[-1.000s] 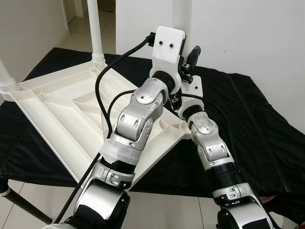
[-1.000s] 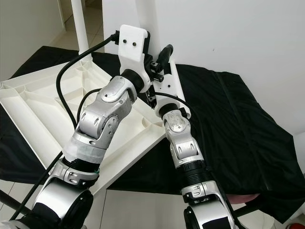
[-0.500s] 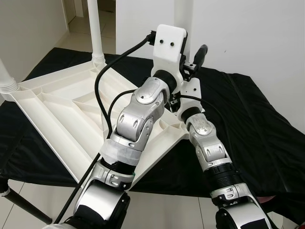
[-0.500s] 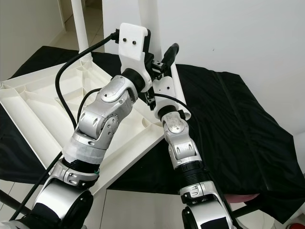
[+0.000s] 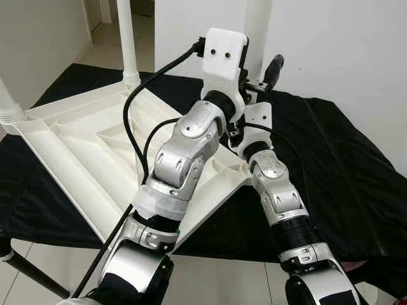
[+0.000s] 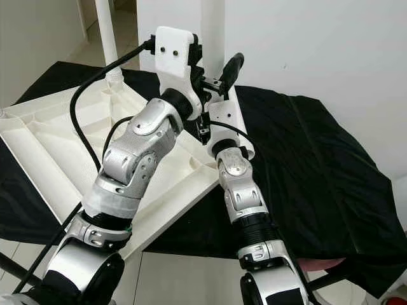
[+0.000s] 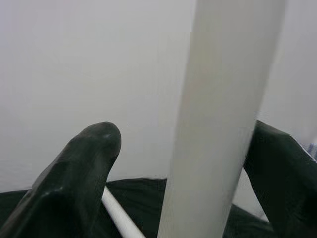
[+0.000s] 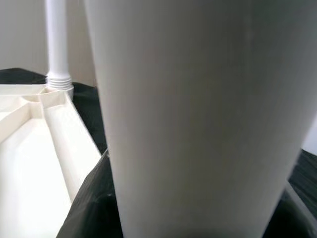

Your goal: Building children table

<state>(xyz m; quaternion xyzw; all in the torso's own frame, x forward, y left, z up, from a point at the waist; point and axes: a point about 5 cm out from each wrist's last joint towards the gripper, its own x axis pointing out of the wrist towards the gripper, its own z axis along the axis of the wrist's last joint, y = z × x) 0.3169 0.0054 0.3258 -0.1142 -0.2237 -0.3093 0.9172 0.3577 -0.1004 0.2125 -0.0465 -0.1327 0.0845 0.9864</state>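
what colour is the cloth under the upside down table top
Black. The cloth under the white table top shows best in the left eye view.
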